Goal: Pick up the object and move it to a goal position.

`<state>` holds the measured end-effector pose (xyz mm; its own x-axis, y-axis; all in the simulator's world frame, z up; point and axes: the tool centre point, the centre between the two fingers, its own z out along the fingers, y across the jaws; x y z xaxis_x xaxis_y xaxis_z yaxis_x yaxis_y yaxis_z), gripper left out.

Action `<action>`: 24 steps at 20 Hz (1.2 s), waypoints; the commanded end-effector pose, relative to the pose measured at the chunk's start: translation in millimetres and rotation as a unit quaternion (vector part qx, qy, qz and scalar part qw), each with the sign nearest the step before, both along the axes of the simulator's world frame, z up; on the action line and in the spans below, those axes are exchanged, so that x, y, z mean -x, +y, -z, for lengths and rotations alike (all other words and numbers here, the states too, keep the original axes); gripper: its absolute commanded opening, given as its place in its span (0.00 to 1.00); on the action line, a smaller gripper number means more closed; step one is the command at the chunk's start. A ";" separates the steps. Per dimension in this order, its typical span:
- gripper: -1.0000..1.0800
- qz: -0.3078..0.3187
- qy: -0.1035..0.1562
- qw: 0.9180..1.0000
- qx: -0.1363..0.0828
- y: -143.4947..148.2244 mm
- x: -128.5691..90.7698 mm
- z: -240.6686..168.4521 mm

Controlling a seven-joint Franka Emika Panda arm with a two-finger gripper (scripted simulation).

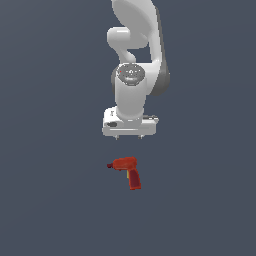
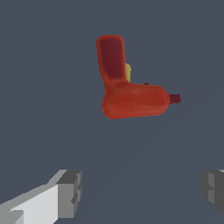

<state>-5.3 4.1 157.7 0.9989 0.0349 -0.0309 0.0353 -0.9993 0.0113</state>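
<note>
The small red power drill point(image 1: 127, 170) lies on the dark grey floor, its dark nose tip pointing to the exterior view's left and its handle toward the camera, with a yellowish patch by the handle. My gripper point(image 1: 129, 136) hangs above and behind it, apart from it, with only short finger tips showing under the white hand. In the wrist view the drill point(image 2: 129, 89) lies flat beyond my gripper point(image 2: 142, 192). The two grey fingers point(image 2: 70, 192) stand wide apart with nothing between them.
The white arm point(image 1: 135, 55) rises behind the hand. The dark grey floor point(image 1: 50, 200) stretches all around the drill, with no other objects in view.
</note>
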 end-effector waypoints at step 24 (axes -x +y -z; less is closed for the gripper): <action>1.00 -0.034 -0.065 0.993 0.089 18.5 -112.6 76.0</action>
